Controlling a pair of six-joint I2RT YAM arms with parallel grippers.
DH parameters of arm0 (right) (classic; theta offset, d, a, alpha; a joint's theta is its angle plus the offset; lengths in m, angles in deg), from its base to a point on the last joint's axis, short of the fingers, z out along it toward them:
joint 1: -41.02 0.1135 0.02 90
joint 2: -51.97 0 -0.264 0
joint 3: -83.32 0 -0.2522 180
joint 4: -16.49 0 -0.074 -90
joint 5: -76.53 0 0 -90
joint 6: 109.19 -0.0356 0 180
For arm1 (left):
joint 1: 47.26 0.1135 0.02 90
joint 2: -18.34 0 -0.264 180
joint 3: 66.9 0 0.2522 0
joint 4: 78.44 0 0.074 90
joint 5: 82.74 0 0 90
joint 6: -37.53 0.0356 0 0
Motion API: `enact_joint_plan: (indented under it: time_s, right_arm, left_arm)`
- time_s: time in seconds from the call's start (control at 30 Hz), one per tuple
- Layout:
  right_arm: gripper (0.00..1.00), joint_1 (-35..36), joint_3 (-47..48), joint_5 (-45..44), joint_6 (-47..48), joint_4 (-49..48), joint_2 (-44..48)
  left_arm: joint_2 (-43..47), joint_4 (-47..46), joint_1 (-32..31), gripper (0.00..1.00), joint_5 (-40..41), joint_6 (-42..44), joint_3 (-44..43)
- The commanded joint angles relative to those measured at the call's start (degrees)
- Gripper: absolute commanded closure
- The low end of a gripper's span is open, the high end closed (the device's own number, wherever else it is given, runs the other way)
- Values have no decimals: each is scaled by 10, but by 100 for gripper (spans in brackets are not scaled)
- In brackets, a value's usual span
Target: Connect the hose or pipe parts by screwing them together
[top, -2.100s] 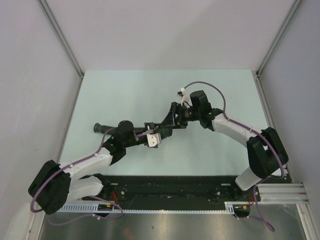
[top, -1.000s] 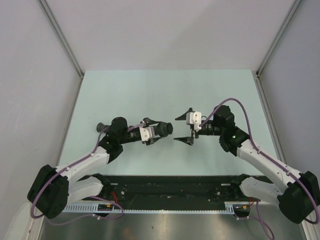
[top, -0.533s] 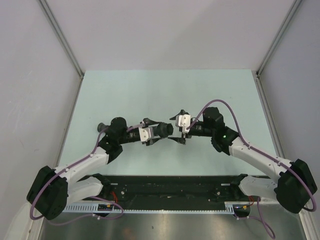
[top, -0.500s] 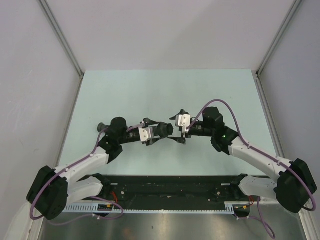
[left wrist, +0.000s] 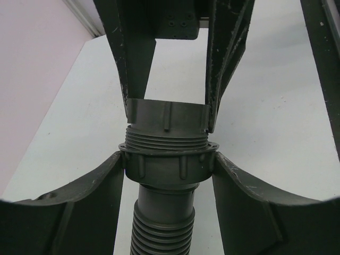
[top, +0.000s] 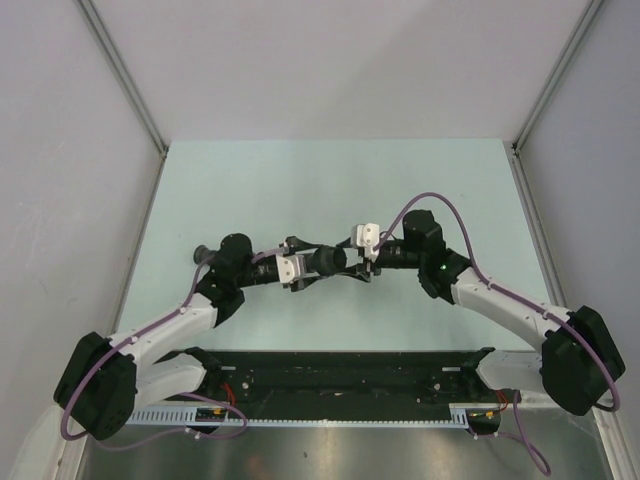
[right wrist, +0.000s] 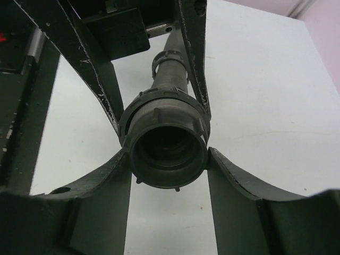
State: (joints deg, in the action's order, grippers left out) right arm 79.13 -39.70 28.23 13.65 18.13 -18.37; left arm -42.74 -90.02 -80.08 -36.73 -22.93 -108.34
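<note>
My left gripper [left wrist: 169, 164] is shut on the wide collar [left wrist: 159, 169] of the black tube [left wrist: 162, 223], whose ribbed length runs back between the fingers. A knurled ring nut [left wrist: 166, 114] sits on the thread [left wrist: 166, 139] just above the collar. My right gripper [right wrist: 168, 156] is shut on that ring nut [right wrist: 167, 127], one finger touching each side, and I look into its open bore. The tube [right wrist: 170, 74] stretches away behind it. In the top view the left gripper [top: 318, 263] and right gripper [top: 358, 266] meet tip to tip above the table's middle, with the joined parts [top: 332, 262] between them.
The pale green table [top: 300, 190] lies under both arms, with grey walls on three sides. A black rail [top: 340, 385] with the arm bases runs along the near edge. The left gripper's fingers [right wrist: 101, 79] cross the top of the right wrist view.
The right arm has moved left to meet the left gripper, and its jaws have narrowed onto the ring nut. The left arm and its grip have stayed put.
</note>
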Motion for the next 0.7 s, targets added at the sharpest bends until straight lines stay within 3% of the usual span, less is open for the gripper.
enact_joint_plan:
  time_s: [0.0,0.17,0.67]
  right_arm:
    - [85,-30,22,104,-51,-50,-8]
    - [91,-44,22,153,-106,-66,-22]
    - [95,10,22,57,-73,21,-32]
  left_arm:
    - [2,-32,-1,100,-56,21,-18]
    - [4,-32,-1,100,-65,38,-23]
    - [-2,-32,-1,100,-40,23,-33]
